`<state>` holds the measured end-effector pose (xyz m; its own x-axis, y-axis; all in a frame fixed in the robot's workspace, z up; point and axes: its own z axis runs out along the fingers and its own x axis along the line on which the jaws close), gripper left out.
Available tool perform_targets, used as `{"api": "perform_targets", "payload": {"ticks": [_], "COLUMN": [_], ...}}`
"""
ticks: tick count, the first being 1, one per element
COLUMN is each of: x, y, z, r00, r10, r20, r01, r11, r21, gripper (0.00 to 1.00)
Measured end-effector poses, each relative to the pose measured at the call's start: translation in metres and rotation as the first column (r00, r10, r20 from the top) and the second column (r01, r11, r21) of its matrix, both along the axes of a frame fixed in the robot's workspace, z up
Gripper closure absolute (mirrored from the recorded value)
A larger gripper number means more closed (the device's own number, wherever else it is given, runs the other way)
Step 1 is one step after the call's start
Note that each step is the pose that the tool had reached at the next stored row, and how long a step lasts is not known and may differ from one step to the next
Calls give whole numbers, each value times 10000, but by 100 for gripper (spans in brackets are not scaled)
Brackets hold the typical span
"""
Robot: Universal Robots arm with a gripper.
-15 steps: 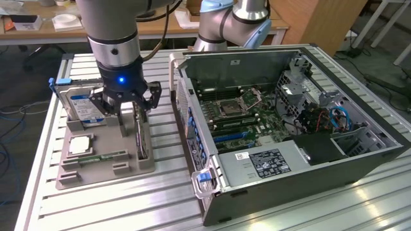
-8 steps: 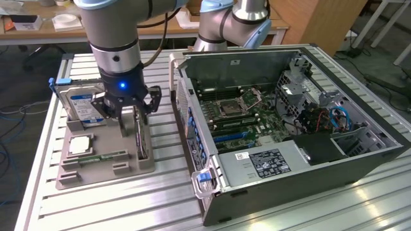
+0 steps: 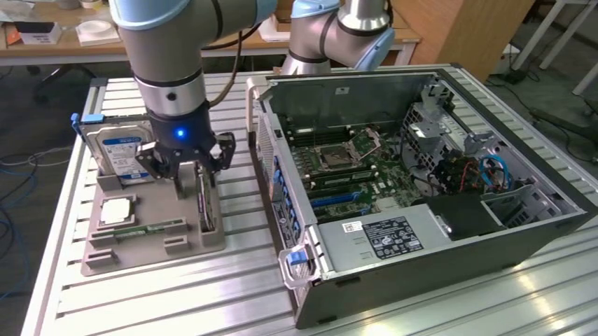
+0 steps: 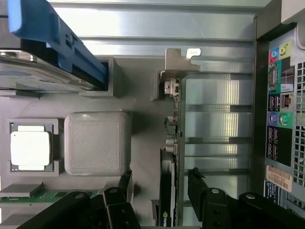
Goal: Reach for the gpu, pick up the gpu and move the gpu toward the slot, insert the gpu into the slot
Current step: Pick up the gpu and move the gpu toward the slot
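The gpu stands on its long edge in a groove of the grey holder tray, on the exterior view's left. In the wrist view the gpu appears edge-on, with its silver end bracket at the far end. My gripper hangs right over the card and is open. Its black fingers straddle the card with a gap on each side, so nothing is held. The slot is a long narrow connector on the green motherboard inside the open computer case.
A hard drive with a blue label stands at the tray's back, a square CPU chip and a memory stick lie in front of it. The case's rear panel rises close beside the tray. A second arm stands behind the case.
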<state>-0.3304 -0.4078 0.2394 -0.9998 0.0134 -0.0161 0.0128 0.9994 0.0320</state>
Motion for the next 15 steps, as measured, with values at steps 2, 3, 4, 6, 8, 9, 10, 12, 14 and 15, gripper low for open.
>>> {"api": "perform_targets", "payload": {"ticks": [2, 3, 4, 6, 8, 9, 10, 12, 14, 15], "x": [0, 0, 0, 14, 30, 30, 30, 30, 31, 31], "y": [-2, -2, -3, -3, -2, -3, -3, -3, -3, -3], "z": [-36, -54, -70, -85, -93, -93, -93, -93, -93, -93], "r00": [10000, 10000, 10000, 10000, 10000, 10000, 10000, 10000, 10000, 10000], "r10": [0, 0, 0, 2, 0, -1, -1, -1, 0, 0], "r20": [-1, -1, 1, -2, 1, 0, 0, 0, 0, 0], "r01": [0, 0, 0, -2, 0, 1, 1, 1, 0, 0], "r11": [10000, 10000, 10000, 10000, 10000, 10000, 10000, 10000, 10000, 10000], "r21": [-2, -6, -12, -22, -20, -20, -20, -21, -21, -21], "gripper": [41, 41, 41, 41, 41, 41, 41, 41, 41, 41]}}
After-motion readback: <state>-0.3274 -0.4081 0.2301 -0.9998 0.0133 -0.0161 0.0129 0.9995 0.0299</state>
